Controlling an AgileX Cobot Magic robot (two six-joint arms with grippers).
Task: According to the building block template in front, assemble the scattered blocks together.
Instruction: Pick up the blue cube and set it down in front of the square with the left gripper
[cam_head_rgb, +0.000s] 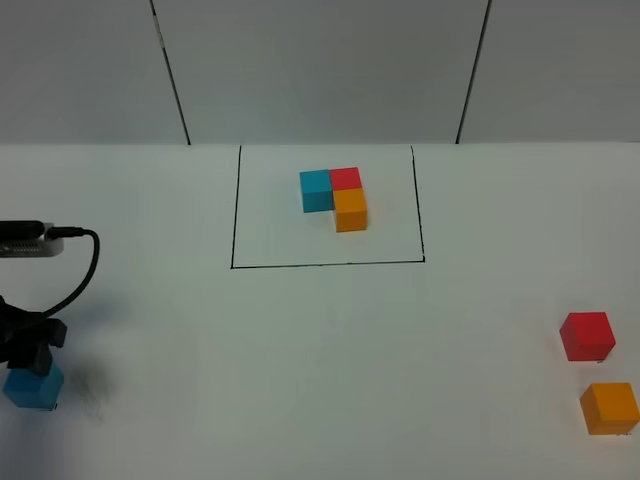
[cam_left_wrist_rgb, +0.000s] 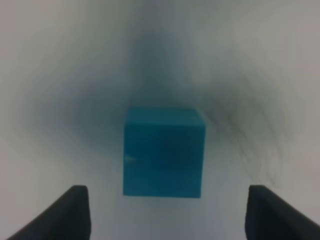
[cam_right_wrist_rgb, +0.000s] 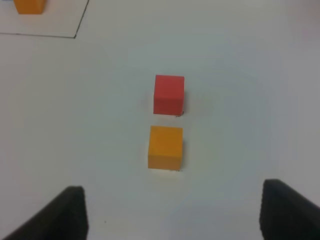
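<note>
Template (cam_head_rgb: 335, 197): blue, red and orange cubes joined in an L, inside a thin black frame (cam_head_rgb: 232, 220), far middle of the white surface (cam_head_rgb: 300, 380).
Blue cube (cam_head_rgb: 35, 388) (cam_left_wrist_rgb: 164, 152): near left edge, directly below the left pincer (cam_head_rgb: 30, 345) (cam_left_wrist_rgb: 167, 210).
Left pincer: fingers apart, clear of the cube's sides (close view blurred).
Red cube (cam_head_rgb: 586, 335) (cam_right_wrist_rgb: 169, 94): right edge, loose.
Orange cube (cam_head_rgb: 609, 407) (cam_right_wrist_rgb: 165, 147): just beside the red, small gap between.
Right pincer (cam_right_wrist_rgb: 175, 200): fingers apart, empty, short of the orange cube.
</note>
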